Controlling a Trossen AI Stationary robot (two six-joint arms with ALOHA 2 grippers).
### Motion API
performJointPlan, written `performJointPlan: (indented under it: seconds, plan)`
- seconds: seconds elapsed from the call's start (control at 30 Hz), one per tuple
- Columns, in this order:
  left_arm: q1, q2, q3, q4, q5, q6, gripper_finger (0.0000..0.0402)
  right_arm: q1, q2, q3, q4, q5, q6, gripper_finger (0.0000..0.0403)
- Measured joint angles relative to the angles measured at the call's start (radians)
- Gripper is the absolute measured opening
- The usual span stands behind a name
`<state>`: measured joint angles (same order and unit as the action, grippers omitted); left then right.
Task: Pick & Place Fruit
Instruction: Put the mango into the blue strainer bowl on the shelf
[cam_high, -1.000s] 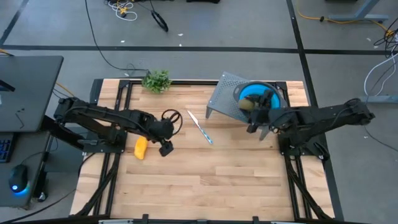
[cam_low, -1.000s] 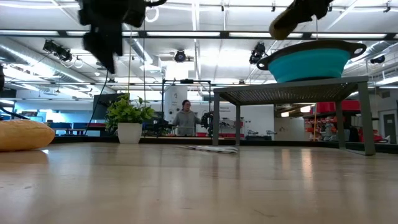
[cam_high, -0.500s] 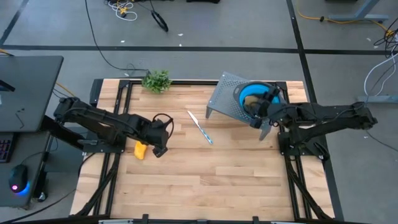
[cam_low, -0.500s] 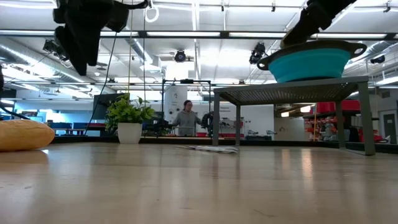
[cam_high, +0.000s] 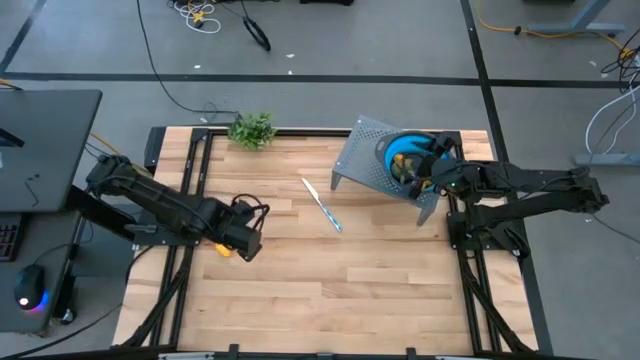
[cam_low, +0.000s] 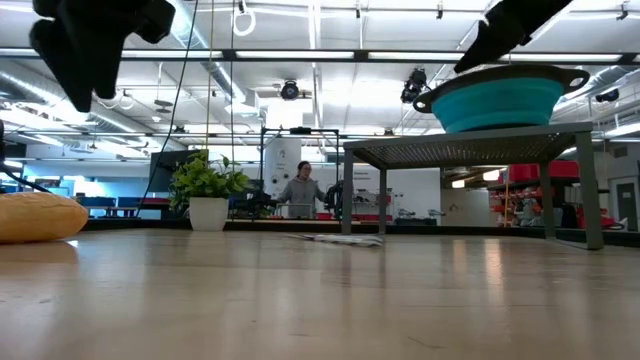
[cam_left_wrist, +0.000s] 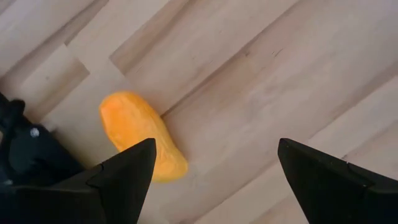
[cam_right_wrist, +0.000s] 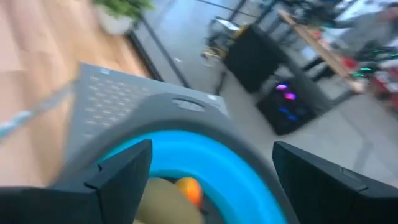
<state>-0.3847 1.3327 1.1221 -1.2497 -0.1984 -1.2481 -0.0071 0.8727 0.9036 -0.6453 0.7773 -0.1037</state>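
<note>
The wooden surface (cam_high: 330, 270) is taking up the middle of the high view, and most of it is sitting bare, so there's loads of open room toward the bottom and centre of the frame. The grey perforated stand (cam_high: 365, 160) is standing at the upper right, carrying the blue bowl (cam_high: 405, 150) with an olive-brown fruit (cam_right_wrist: 168, 208) and a tiny orange one (cam_right_wrist: 188, 190) lying inside it, touching each other.

The right end effector (cam_high: 428, 170) is hanging right over that bowl, spread wide and holding nothing (looks to me like its drop-off is done).

The bit that matters: the left end effector (cam_high: 243, 238) is hovering at centre-left of the high view, directly above the yellow fruit (cam_left_wrist: 142, 134), wide open and empty. In the left wrist view the fruit is lying toward the left-hand finger (cam_left_wrist: 118, 180) rather than centred in the gap, with its long axis running diagonally from upper left to lower right of that frame. I'd guess the wrist needs a nudge sideways and a twist so the fingers are closing across the short side. The left arm is clearly the nearer one.

The fruit is sitting close to the surface's left edge, near the black frame rail (cam_high: 185, 235), so there's less slack that side. The blue-handled knife (cam_high: 322, 205) and the leafy sprig (cam_high: 252, 129) are lying well apart from it.
</note>
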Motion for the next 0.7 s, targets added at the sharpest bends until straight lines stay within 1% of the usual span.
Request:
performJointPlan:
  seconds: [0.07,0.2,0.27,0.33,0.47,0.63,0.7]
  plan:
    - [-0.027,0.000,0.000,-0.007,-0.010,-0.042,0.0346,0.002,-0.008,0.000,0.018,-0.084,0.000,0.0344]
    - [-0.085,-0.001,0.000,-0.026,-0.076,-0.171,0.0346,0.002,-0.011,0.000,0.096,-0.279,-0.026,0.0344]
    - [-0.118,-0.011,-0.010,-0.041,-0.089,-0.238,0.0346,0.002,-0.009,0.000,0.136,-0.353,-0.030,0.0344]
    - [-0.147,-0.028,-0.049,-0.043,-0.095,-0.308,0.0346,0.002,-0.008,0.000,0.158,-0.412,-0.043,0.0344]
    - [-0.200,-0.092,-0.166,0.004,-0.094,-0.443,0.0346,0.002,-0.008,0.000,0.189,-0.471,-0.051,0.0344]
    - [-0.233,-0.215,-0.314,0.116,-0.126,-0.555,0.0346,0.003,-0.008,0.000,0.211,-0.475,-0.077,0.0344]
    - [-0.234,-0.265,-0.383,0.182,-0.115,-0.581,0.0346,0.003,-0.008,0.000,0.224,-0.476,-0.088,0.0344]
